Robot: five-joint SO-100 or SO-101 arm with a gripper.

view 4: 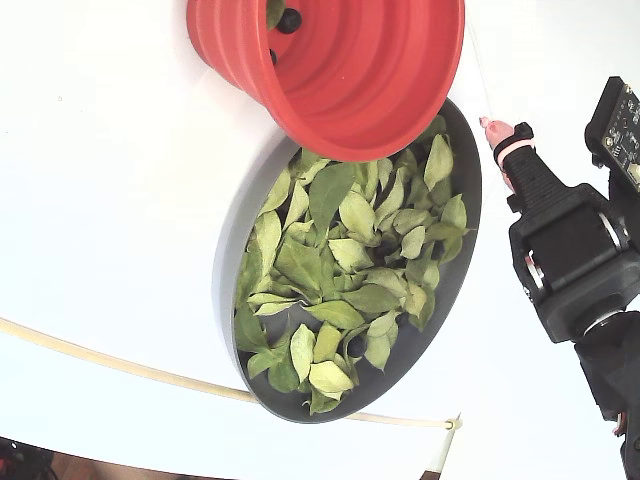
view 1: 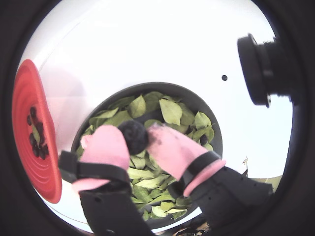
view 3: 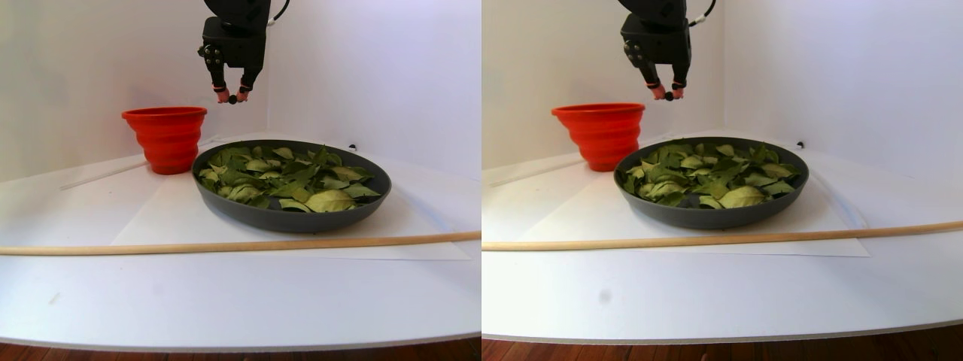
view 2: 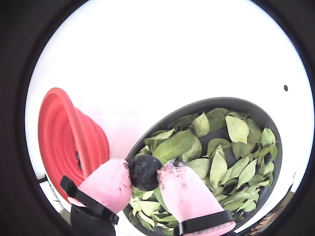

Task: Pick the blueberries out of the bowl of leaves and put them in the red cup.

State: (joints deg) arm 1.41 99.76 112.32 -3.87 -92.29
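Blueberry point(view 2: 144, 172) pinched between pink fingertips point(view 2: 109, 181) of gripper point(view 2: 145, 173), raised above dark grey bowl point(view 2: 273, 129) of green leaves point(view 2: 231, 162), red cup point(view 2: 66, 135) just beside bowl, more berries point(view 1: 37, 139) inside cup.

In the stereo pair view the bowl point(view 3: 292, 214) sits on the tabletop point(view 3: 226, 301) with the red cup point(view 3: 165, 139) just behind and to its left, and a thin rod point(view 3: 226, 245) lies across in front of it. The leaves point(view 3: 286, 177) fill the bowl. The hand point(view 3: 232, 98) hangs above the bowl's rear left edge, beside the cup, with a blueberry point(view 1: 134, 135) between its fingertips; in a wrist view more blueberries point(view 1: 37, 137) lie inside the cup.
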